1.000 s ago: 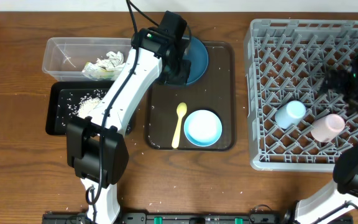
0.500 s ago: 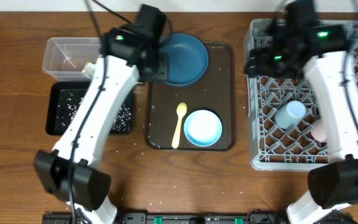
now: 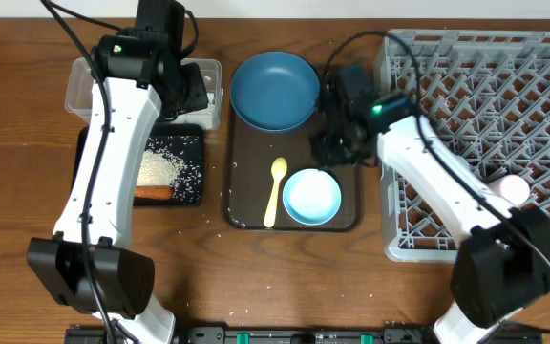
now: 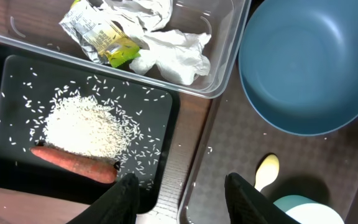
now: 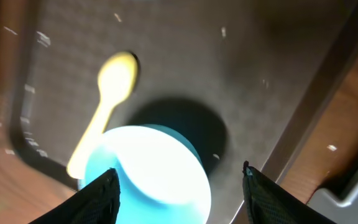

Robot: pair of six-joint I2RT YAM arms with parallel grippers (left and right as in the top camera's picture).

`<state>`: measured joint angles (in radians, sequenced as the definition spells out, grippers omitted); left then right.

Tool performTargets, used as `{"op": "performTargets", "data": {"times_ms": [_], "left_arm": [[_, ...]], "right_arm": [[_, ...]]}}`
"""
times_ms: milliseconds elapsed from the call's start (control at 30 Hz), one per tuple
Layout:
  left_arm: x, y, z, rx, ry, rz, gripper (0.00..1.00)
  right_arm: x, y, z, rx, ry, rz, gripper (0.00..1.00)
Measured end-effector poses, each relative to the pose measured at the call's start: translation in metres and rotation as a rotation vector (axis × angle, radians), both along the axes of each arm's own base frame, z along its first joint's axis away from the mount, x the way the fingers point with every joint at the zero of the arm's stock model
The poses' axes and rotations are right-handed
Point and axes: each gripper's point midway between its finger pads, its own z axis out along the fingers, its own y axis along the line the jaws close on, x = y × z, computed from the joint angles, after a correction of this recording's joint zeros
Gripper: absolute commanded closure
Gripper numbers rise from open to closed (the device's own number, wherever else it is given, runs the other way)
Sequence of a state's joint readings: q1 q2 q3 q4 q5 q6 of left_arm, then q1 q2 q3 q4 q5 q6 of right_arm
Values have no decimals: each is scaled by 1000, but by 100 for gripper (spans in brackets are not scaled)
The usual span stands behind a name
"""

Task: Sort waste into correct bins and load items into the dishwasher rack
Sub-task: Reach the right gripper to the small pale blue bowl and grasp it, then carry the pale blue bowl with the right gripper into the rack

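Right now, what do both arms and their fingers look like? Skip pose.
Both the left arm and the right arm have white rounded link shells with black joint housings. Each wrist housing carries a small green light. Thin black cables loop off the wrists. The left fingers and right fingers are matte black and blunt-tipped, with no visible markings.

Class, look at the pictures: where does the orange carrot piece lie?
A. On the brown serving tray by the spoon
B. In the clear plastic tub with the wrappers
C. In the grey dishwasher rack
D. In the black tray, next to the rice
D: the left wrist view shows the carrot piece lying in the black tray, against the edge of the rice pile.
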<state>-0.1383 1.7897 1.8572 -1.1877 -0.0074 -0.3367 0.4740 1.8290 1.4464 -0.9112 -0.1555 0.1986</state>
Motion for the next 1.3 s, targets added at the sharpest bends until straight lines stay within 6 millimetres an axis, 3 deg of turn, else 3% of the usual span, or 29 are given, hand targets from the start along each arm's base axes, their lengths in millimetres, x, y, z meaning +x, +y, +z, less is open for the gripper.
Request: {"op": "performTargets", "data": {"times_ms": [133,300,433,500,567,700,767,1000,1300], "left_arm": [[0,0,0,-1,1,1,52],[0,0,0,-1,1,3,52],[0,0,0,-1,1,3,52],[0,0,0,-1,1,2,45],[0,0,0,-1,1,3,43],[0,0,0,-2,1,4,42],[0,0,0,0,1,1,34],[0,0,0,-1,1,4,18],[0,0,0,-1,1,4,11]], "right_arm": [[-12,-10,-33,-59,64,-5,44],[-22,-18,-58,-98,113,-9,55],[-27,-21,-66,-113,132,-7,64],[-29,-22,-68,-116,138,-9,64],[-30,-23,-71,-118,142,-9,65],[-42,-29,-86,-132,165,-5,78],[-48,-32,-91,-142,183,-7,80],[-44,-31,-88,-137,172,-7,94],[-11,-17,-51,-107,79,-5,99]]}}
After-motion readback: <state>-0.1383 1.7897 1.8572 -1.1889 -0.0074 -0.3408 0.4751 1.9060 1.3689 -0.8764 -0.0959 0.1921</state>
